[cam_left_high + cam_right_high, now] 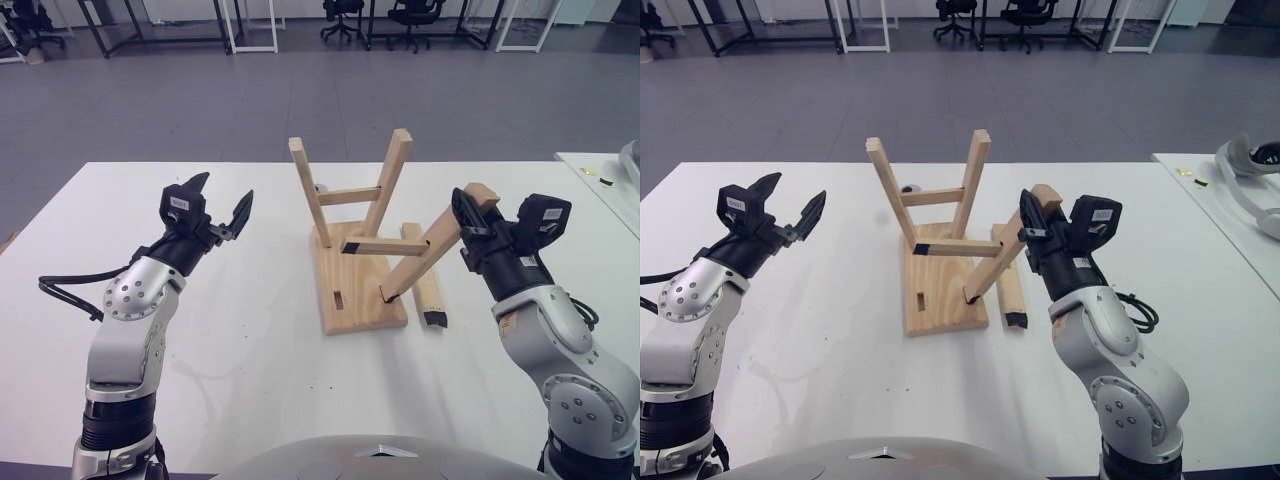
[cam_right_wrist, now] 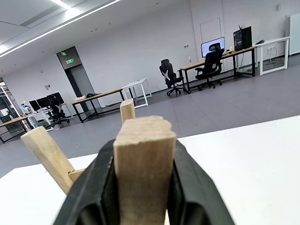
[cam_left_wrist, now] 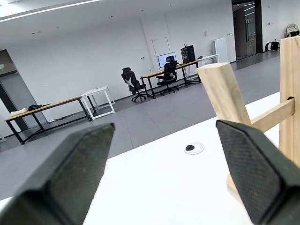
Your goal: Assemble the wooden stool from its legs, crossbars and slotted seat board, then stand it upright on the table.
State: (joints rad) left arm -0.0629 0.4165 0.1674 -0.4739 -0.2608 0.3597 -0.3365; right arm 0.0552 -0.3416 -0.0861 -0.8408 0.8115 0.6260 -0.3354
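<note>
White tabletop (image 1: 250, 380) carries all parts. Board (image 1: 355, 300) lies flat at centre, slots up. Two legs stand from its far end, splaying apart: far-left leg (image 1: 310, 192) and far-right leg (image 1: 388, 180), w/ upper crossbar (image 1: 350, 196) running between them about mid-height. Held leg (image 1: 425, 255) is tilted, low end at the slot by the board's near right corner, top end up and to the right in the R gripper (image 1: 472, 222), which is clamped on that top end. Loose leg (image 1: 428, 295) lies flat on the tabletop just beside the board's right edge, under the held leg. Lower crossbar (image 1: 385, 246) sits level in front of the far-right leg, dark-tipped end to the left, other end reaching the held leg; joined or not, can't tell. L gripper (image 1: 224, 188) is wide, holding nothing, above the tabletop well left of the board. Small round grommet (image 3: 193, 148) is set in the tabletop behind the legs.
</note>
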